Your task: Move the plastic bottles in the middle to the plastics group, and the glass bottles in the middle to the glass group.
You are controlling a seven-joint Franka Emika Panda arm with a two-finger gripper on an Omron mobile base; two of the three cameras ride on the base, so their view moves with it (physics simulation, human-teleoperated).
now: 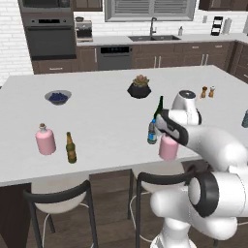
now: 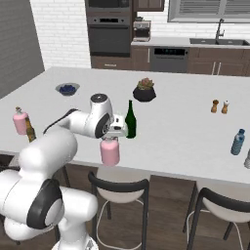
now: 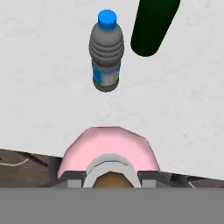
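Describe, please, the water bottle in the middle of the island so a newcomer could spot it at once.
On the white island counter, look near the front edge, where three bottles cluster at the gripper. The water bottle is the smallest: clear bluish with a blue label, beside the tall green wine bottle and the squat pink flask.

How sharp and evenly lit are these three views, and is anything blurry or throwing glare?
Left base view: flat, even rendered light, no glare on the counter. Right base view: the same soft light, with the green wine bottle crisp. Hand view: the water bottle is fairly sharp, while the pink flask between the gripper tips looks softer close up.
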